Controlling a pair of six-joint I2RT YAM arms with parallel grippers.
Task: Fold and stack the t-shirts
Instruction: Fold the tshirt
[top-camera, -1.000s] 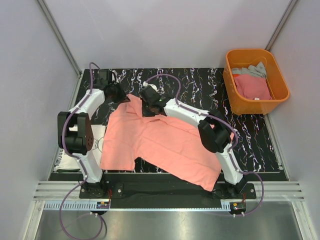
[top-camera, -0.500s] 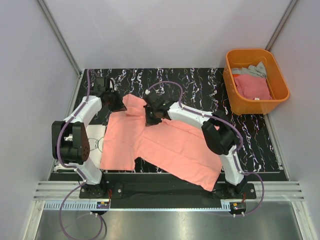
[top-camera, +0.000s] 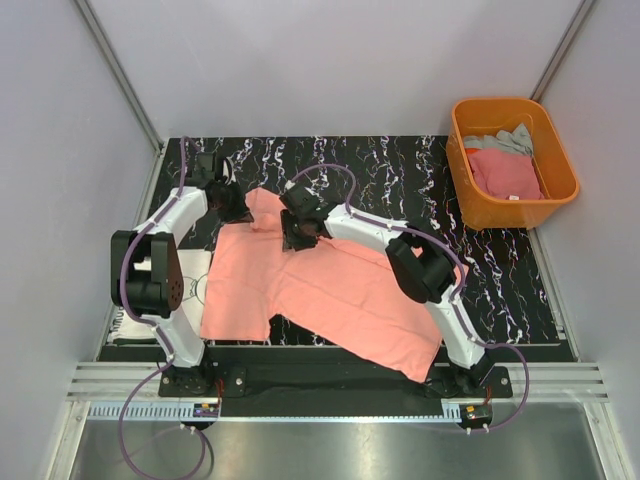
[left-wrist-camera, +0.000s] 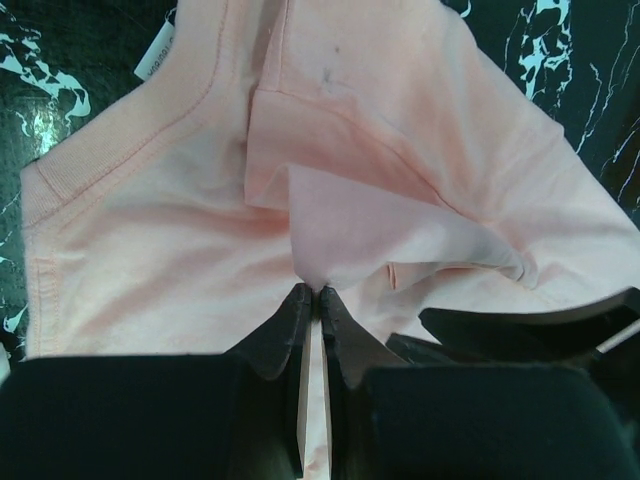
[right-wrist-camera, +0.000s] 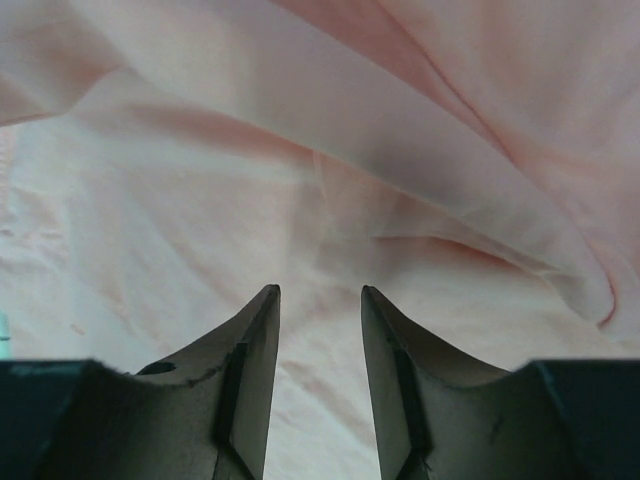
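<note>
A salmon-pink t-shirt (top-camera: 320, 290) lies spread on the black marbled table (top-camera: 400, 170). My left gripper (top-camera: 237, 207) is at its far left corner. In the left wrist view that gripper (left-wrist-camera: 318, 292) is shut on a raised fold of the pink cloth (left-wrist-camera: 170, 210), close to the collar. My right gripper (top-camera: 297, 232) stands over the shirt just right of it. Its jaws (right-wrist-camera: 320, 292) are open above the pink cloth (right-wrist-camera: 200, 190), with nothing between them. A white t-shirt (top-camera: 192, 278) with black print lies partly under the pink one, by the left arm.
An orange tub (top-camera: 560, 150) stands at the far right of the table, holding a deeper pink tee (top-camera: 505, 172) and a grey one (top-camera: 503, 140). Grey walls close in the left, far and right sides. Both arms reach in from the near edge.
My right gripper has opened and let go of the pink cloth. The left gripper has stayed shut on its fold, shifting only slightly at the far left corner.
</note>
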